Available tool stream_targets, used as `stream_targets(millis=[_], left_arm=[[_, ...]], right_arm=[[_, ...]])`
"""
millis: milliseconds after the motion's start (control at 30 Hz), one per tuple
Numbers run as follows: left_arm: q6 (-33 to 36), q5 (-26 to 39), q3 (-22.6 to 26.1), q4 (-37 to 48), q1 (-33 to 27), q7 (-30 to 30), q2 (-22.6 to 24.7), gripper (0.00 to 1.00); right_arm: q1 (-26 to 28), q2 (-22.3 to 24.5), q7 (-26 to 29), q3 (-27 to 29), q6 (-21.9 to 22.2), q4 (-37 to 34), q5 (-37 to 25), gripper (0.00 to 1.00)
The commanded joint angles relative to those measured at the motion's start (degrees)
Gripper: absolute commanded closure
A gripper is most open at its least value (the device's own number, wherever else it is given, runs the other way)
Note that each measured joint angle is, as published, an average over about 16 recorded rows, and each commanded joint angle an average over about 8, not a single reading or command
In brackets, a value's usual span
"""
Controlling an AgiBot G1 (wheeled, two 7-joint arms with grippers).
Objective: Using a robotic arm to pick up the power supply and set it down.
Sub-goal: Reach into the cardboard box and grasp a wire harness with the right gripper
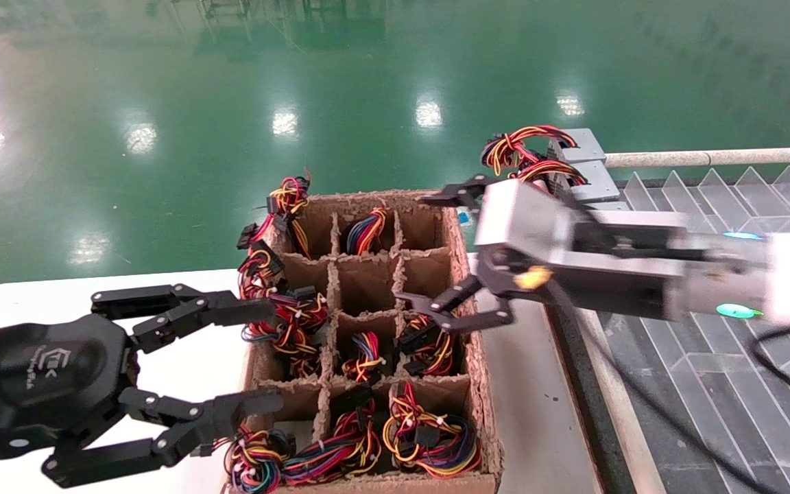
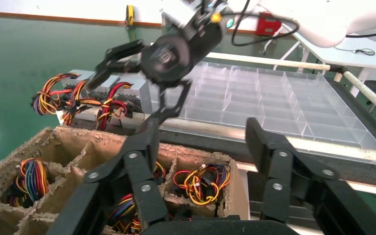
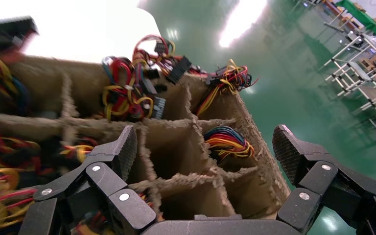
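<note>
The right gripper [image 1: 436, 257] was hanging over the right-hand column of the cardboard divider box [image 1: 467, 384], jaws spread wide and holding nothing — the right wrist view showed both fingers [image 3: 120, 154] apart, with bare cardboard cells between them. It sat above the cells in the upper right of the box, which looked empty from the head view (one cell near the far edge had a wire bundle [image 3: 227, 141] in it, red, yellow and blue).

The left gripper [image 1: 265, 357] was partly open and closing, parked at the left side of the box over the white table [image 1: 182, 370], with its fingertips reaching near the box's left wall. Nothing was in it either.

Most of the other cells were stuffed with coiled wire bundles, and a few spilled over the left rim [image 1: 258, 264].

As for the power supply [image 1: 577, 147] — grey metal boxes with red, yellow and orange wires were lined up at the far left corner of the clear plastic compartment tray [image 1: 745, 185], to the right of the cardboard box and behind the right arm. The left wrist view showed them [image 2: 127, 93] side by side with their wire loops [image 2: 54, 95] hanging off toward the green floor [image 1: 230, 82]. I couldn't tell which of those boxes was the one in play, since neither gripper was touching any.
</note>
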Motion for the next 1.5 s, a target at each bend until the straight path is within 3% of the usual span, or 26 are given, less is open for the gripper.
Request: stream_targets(millis=[33, 267, 433, 500, 667, 767, 1500], left_arm=[[0.0, 0.0, 0.0, 0.0, 0.0, 0.0, 0.0, 1.0], [0.0, 0.0, 0.0, 0.0, 0.0, 0.0, 0.0, 1.0], [0.0, 0.0, 0.0, 0.0, 0.0, 0.0, 0.0, 1.0], [0.0, 0.0, 0.0, 0.0, 0.0, 0.0, 0.0, 1.0], [0.0, 0.0, 0.0, 0.0, 0.0, 0.0, 0.0, 1.0], [0.0, 0.0, 0.0, 0.0, 0.0, 0.0, 0.0, 1.0], [0.0, 0.0, 0.0, 0.0, 0.0, 0.0, 0.0, 1.0]], right_arm=[[1.53, -2.18, 0.43, -1.64, 1.36, -0.13, -3.55, 0.0], [5.03, -8.42, 0.43, -5.94, 6.67, -3.83, -15.3, 0.0], [6.64, -11.88, -0.28, -7.78, 8.59, -7.44, -19.54, 0.05], [7.05, -13.04, -0.76, -8.3, 9.17, -8.79, -20.54, 0.2], [7.63, -15.4, -2.43, -9.53, 10.98, -11.43, -23.24, 0.8], [7.81, -16.68, -3.31, -10.21, 12.18, -12.76, -24.83, 0.99], [9.06, -25.82, -9.02, -13.46, 19.94, -24.31, -31.35, 1.0]])
